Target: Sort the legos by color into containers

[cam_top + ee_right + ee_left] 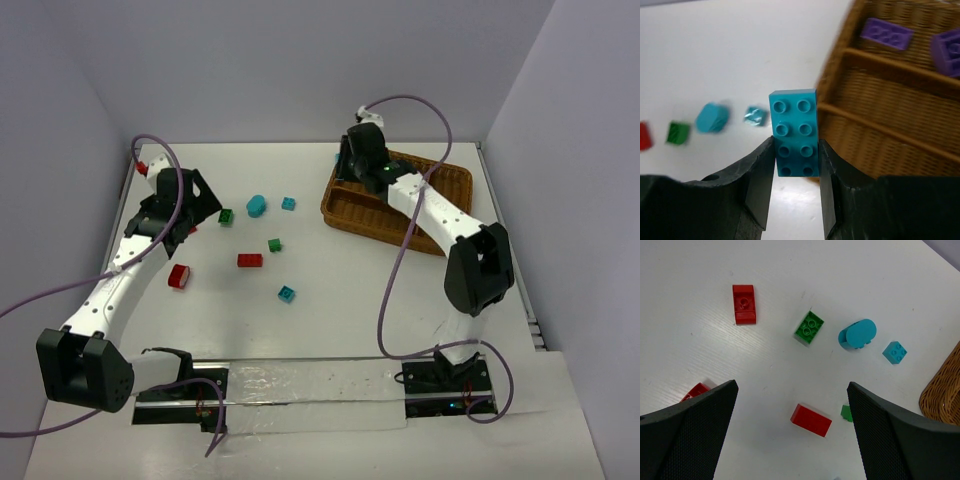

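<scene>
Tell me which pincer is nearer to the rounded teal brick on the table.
Left. The left pincer, open, hangs just left of the rounded teal brick. The right pincer is farther right, at the wicker tray's edge, shut on a long teal brick.

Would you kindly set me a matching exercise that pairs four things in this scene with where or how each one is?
Things:
1. long teal brick
2. purple bricks
3. rounded teal brick
4. left hand

States:
A. lying on the table
B. open, holding nothing
C. gripped by the right hand
D. inside the wicker tray

Pairs: 1-C, 2-D, 3-A, 4-B.
</scene>
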Controlling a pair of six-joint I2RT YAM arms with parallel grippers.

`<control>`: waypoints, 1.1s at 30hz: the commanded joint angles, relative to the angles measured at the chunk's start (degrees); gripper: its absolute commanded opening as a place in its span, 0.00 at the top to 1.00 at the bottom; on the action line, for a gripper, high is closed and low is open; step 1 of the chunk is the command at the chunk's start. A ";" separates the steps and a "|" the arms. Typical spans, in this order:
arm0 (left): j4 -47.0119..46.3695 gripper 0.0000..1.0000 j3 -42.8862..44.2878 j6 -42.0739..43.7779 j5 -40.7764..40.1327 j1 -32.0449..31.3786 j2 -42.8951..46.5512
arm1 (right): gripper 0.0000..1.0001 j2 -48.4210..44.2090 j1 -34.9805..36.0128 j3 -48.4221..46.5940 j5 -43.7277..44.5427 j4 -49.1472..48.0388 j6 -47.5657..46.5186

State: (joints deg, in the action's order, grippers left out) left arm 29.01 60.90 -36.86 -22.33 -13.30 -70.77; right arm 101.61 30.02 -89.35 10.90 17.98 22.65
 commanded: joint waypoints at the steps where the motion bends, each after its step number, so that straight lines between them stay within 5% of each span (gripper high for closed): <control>1: -0.41 0.01 1.36 0.30 -0.38 0.03 1.43 | 0.92 5.13 -5.55 -0.42 4.59 1.40 5.09; 26: -0.37 0.01 1.76 0.49 -0.09 0.03 0.63 | 0.82 20.58 -12.46 -12.20 7.52 5.08 6.33; 28: -0.40 0.01 1.78 0.58 -0.11 0.03 0.53 | 0.70 22.43 -12.53 -13.57 7.91 5.53 6.00; 31: -0.21 0.01 2.02 0.74 -0.20 0.03 0.37 | 0.35 23.54 -12.47 -15.54 7.50 6.98 5.65; 33: -0.19 0.01 2.12 0.72 -0.16 -0.05 0.28 | 0.25 22.60 -12.43 -15.03 7.13 7.00 5.47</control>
State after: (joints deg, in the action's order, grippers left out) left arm 29.02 60.90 -36.82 -22.33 -13.30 -70.50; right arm 124.72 17.74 -101.87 17.21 23.82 28.35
